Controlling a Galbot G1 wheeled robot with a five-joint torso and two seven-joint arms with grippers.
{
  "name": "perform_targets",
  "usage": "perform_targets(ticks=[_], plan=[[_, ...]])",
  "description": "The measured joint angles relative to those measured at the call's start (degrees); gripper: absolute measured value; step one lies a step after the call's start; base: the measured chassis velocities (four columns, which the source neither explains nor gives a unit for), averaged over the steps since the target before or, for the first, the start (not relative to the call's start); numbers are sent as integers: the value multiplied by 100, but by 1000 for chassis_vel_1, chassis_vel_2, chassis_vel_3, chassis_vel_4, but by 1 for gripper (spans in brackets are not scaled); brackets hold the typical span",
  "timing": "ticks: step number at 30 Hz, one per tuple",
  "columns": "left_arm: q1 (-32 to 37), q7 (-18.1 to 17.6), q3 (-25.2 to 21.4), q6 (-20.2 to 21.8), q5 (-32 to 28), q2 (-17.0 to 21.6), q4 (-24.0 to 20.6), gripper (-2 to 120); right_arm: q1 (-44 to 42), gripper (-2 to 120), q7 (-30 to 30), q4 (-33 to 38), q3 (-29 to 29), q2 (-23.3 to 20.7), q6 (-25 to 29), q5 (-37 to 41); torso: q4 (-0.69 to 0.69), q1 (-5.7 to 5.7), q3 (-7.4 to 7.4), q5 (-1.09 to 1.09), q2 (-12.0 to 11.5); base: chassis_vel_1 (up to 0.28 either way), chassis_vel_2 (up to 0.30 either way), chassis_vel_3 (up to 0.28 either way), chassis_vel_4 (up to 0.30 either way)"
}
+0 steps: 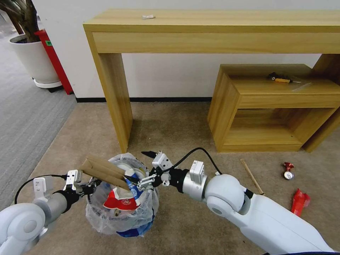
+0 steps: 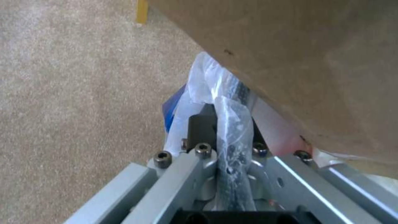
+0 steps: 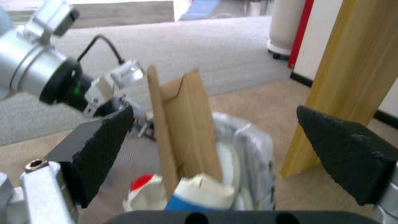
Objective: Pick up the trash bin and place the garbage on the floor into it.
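Note:
The blue trash bin [image 1: 131, 232], lined with a crinkly plastic bag [image 1: 102, 219], is at the lower left of the head view. My left gripper [image 1: 86, 186] is shut on its near-left rim; the left wrist view shows bag and black-marked rim [image 2: 232, 137] pinched between the fingers. A brown cardboard piece [image 1: 105, 170] leans across the bin's top over a red-white cup [image 1: 120, 203] and a blue carton [image 1: 136, 176]. My right gripper [image 1: 140, 167] is open just right of the cardboard [image 3: 184, 124], its black pads [image 3: 104, 146] wide apart. On the floor [image 1: 184, 134] lie a stick [image 1: 252, 176], red can [image 1: 288, 171] and red wrapper [image 1: 299, 202].
A tall wooden desk [image 1: 212, 32] stands at the wall, its leg [image 1: 117, 99] just behind the bin. A low wooden shelf [image 1: 276, 106] with a black-yellow item [image 1: 279, 78] sits to the right. A plant pot [image 1: 33, 58], a red bin [image 1: 53, 60] and grey carpet are at far left.

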Motion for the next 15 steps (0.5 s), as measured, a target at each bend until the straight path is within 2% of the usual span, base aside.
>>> perform_targets(ticks=[7, 11, 14, 15], plan=[[34, 0, -55, 0, 2, -107, -2, 0, -73, 100, 313, -46, 262, 47, 0, 101, 0, 0, 0, 0, 0, 0, 0, 0, 0], [91, 0, -102, 0, 37, -222, -1, 0, -427, 100, 435, -264, 708, -6, 103, 49, 1, 0, 0, 0, 0, 0, 0, 0, 0], [196, 71, -182, 0, 197, -385, -18, 0, -1058, 100, 489, -555, 1557, -41, 257, -179, 1, 0, 0, 0, 0, 0, 0, 0, 0], [196, 71, -182, 0, 197, -385, -18, 0, -1058, 100, 489, -555, 1557, -41, 257, -179, 1, 0, 0, 0, 0, 0, 0, 0, 0]])
